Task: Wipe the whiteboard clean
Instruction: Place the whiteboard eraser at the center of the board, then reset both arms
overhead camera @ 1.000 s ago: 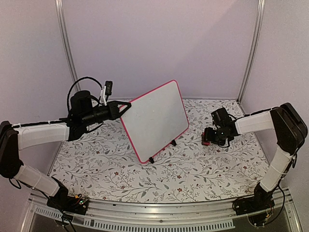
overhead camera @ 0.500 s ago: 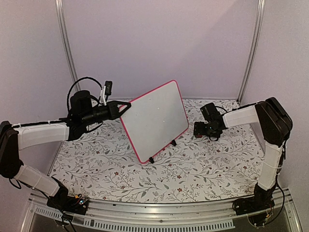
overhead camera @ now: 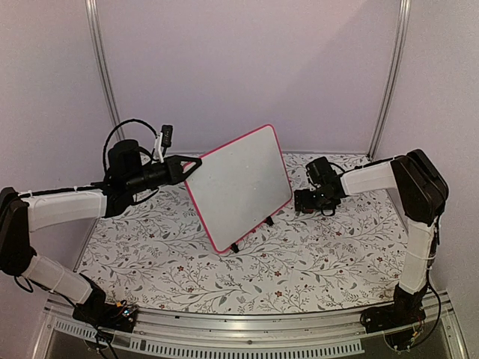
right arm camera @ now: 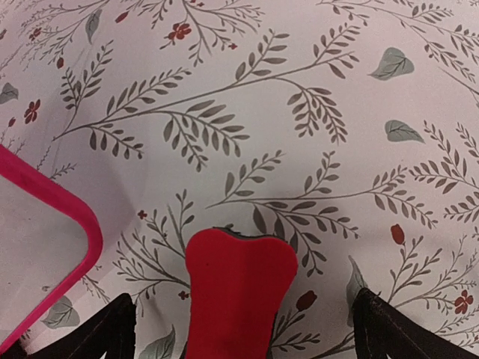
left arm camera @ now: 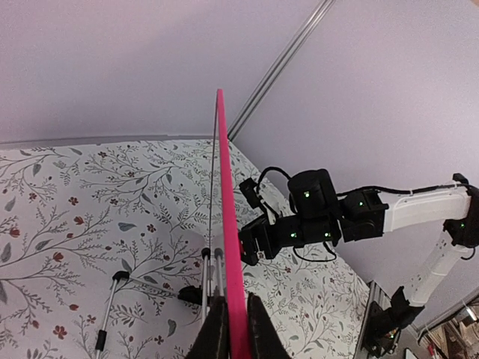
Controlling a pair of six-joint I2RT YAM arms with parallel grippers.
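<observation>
1. Your whiteboard (overhead camera: 239, 187) shows a clean white face, a thin pink-red frame, rounded corners and small black feet.
2. It stands on its feet at the middle of the counter (overhead camera: 322, 254), leaning back, face toward the counter's near edge, long axis running near-left to far-right.
3. Your left tool (overhead camera: 188, 165) is clamped tight on its frame.
4. Your right tool (right arm camera: 239, 329) gapes wide, gripping nothing; a red eraser (right arm camera: 238, 292) lies on the counter between its fingers.

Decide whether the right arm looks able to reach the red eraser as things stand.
Probably yes: the right gripper is open, its fingers either side of the red eraser, with nothing between; the whiteboard sits off to one side.
</observation>
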